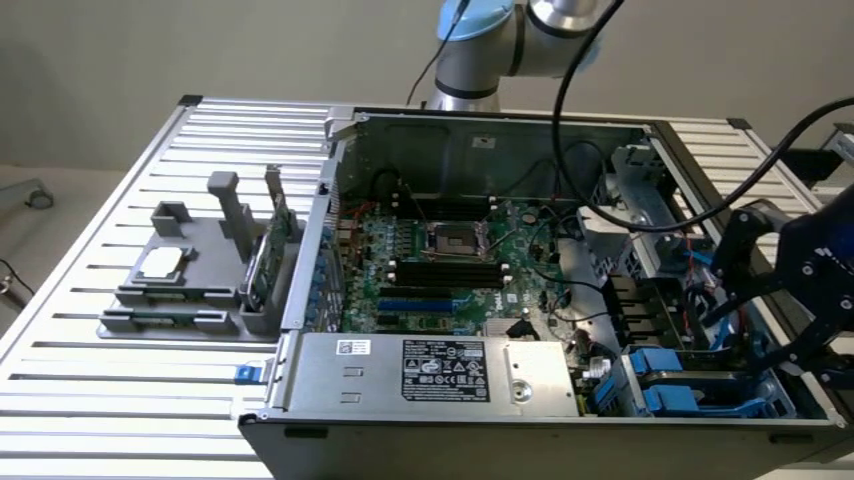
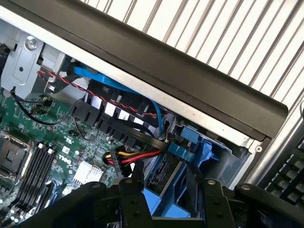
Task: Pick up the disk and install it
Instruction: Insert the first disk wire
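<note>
While the disk (image 2: 154,202) sits low in the blue drive bay (image 1: 694,400) at the case's corner, my tool (image 2: 166,190) straddles it. I judge this to be the install step.
Whether the tool is clamped on the blue carrier or merely set around it, I cannot tell. Seating it calls for staying square to the bay and clear of the red-and-yellow power lead (image 2: 137,156) just beside it. Outward lie the motherboard (image 1: 441,270), the open case (image 1: 481,130), the slatted aluminium counter (image 1: 120,400) with a grey fixture (image 1: 174,290), and a plain beige wall (image 1: 200,50).
</note>
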You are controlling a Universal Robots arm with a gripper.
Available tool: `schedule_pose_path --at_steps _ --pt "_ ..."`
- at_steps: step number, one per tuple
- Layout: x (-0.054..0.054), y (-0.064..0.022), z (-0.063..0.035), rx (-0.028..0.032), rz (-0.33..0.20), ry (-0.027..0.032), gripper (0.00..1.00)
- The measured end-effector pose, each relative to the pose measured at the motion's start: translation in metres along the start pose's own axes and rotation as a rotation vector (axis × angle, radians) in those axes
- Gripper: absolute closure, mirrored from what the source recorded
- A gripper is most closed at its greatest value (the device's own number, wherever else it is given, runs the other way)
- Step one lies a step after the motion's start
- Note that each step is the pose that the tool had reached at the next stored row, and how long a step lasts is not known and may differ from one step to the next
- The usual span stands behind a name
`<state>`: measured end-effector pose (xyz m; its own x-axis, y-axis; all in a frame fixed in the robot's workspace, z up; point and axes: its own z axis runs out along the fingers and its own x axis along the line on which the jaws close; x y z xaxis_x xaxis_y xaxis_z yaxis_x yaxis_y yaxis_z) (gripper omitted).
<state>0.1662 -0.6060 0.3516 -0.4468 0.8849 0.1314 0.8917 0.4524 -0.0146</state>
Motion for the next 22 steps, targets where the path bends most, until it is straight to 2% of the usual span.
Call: schedule_pose_path --at_steps 1,3,7,9,11,13,16,22 --pt "-0.001 -0.0004 -0.0001 -0.0039 -0.001 0.0078 0.51" --pt "-0.004 -0.0015 -0.0003 -0.0085 -0.001 0.017 0.51" --pt "-0.012 -0.0049 0.0022 -0.0104 0.0 0.0203 0.51" --pt "-0.015 -0.0058 0.0046 -0.0137 0.003 0.0258 0.51" --pt "-0.015 -0.0059 0.0059 -0.0209 0.012 0.0375 0.51" --pt "-0.015 -0.0059 0.0069 -0.0303 0.022 0.0532 0.51" --pt "-0.016 -0.0059 0.008 -0.0411 0.038 0.0697 0.51" --pt "-0.017 -0.0056 0.0103 -0.0552 0.068 0.088 0.51"
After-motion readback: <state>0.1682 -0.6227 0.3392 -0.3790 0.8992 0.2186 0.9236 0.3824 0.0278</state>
